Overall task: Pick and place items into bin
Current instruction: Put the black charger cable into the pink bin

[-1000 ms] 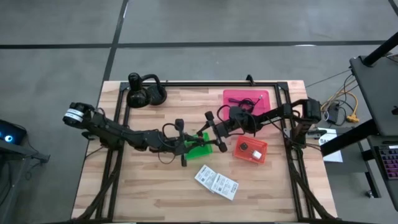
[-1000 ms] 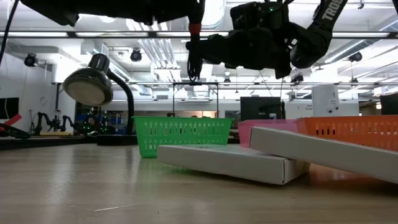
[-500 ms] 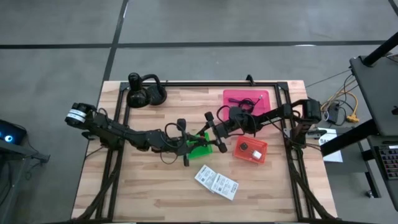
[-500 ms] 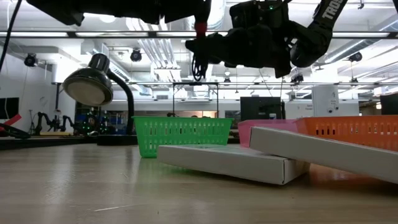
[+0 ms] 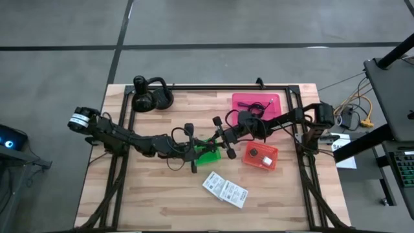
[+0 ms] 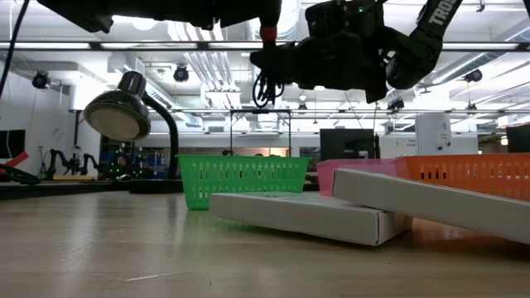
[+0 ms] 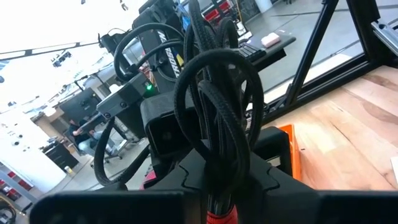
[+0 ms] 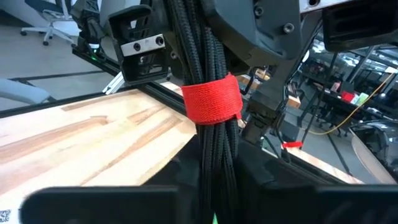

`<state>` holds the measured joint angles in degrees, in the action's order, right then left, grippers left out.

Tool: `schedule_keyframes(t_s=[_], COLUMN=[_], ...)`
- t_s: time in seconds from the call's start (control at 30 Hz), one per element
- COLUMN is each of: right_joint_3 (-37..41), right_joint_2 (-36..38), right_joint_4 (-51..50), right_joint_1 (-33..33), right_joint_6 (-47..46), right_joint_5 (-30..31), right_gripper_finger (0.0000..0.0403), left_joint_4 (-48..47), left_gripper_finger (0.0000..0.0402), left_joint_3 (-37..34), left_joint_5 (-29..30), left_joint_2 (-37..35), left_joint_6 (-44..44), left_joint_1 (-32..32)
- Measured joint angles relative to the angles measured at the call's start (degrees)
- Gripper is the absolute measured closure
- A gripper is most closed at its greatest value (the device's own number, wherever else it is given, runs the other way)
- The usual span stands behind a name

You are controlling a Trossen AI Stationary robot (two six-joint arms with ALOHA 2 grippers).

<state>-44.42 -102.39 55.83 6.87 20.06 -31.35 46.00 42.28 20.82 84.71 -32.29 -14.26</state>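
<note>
Overhead, both arms met at mid-desk above the green bin (image 5: 208, 154). The left claw (image 5: 192, 148) was nearly closed. The right claw (image 5: 223, 137) sat just beside it, with its fingers nearly closed. From desk height a cable (image 6: 265, 83) hung in a loop in the air, well above the green bin (image 6: 240, 178) and clear of its rim.

Elsewhere on the desk (image 5: 155, 200), white packets (image 5: 224, 189) lay flat, nearer the front edge than the bins. An orange bin (image 5: 261, 156) stood just right of the green one with a small dark piece inside. A pink bin (image 5: 256, 103) was behind it, holding a thin dark cable. A black desk lamp (image 5: 150, 96) rested near the far left corner. At desk height the packets (image 6: 306, 215) lay in front of the orange bin (image 6: 468, 175).
</note>
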Motion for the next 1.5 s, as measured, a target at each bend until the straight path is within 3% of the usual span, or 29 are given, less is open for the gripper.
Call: schedule_keyframes(t_s=[0.1, 0.27, 0.63, 0.83, 1.03, 1.33, 1.5], right_joint_3=[0.0, 0.0, 0.0, 0.0, 0.5, 3.9, 5.5], right_joint_2=[0.0, 0.0, 0.0, 2.4, 7.8, 14.6, 18.9], right_joint_4=[-0.1, -0.2, -3.7, -13.1, -25.9, -42.0, -55.6], right_joint_1=[0.0, 0.2, 4.6, 7.5, 6.5, 2.5, 1.6], right_joint_6=[-0.8, -1.0, -4.7, -5.7, -5.3, -10.5, -21.3], right_joint_5=[0.0, 0.0, 0.1, 7.1, 25.5, 69.6, 87.5], right_gripper_finger=[0.0381, 0.0381, 0.0382, 0.0383, 0.0383, 0.0382, 0.0379], left_joint_4=[0.0, 0.0, -2.1, -3.4, -3.6, -5.3, -5.3], left_gripper_finger=[0.0373, 0.0362, 0.0242, 0.0193, 0.0184, 0.0184, 0.0184], left_joint_3=[0.0, -0.1, -0.6, -0.8, -0.8, -1.0, -1.5], left_joint_5=[0.0, 0.6, 6.0, 11.4, 15.0, 17.5, 17.9], left_joint_2=[0.0, 0.0, -1.4, -1.4, -1.4, -1.4, -1.4], left_joint_6=[0.0, -0.1, 0.2, 0.4, 0.3, 0.4, 0.4], left_joint_1=[0.0, 0.0, -0.1, -0.5, -1.7, -2.7, -2.8])
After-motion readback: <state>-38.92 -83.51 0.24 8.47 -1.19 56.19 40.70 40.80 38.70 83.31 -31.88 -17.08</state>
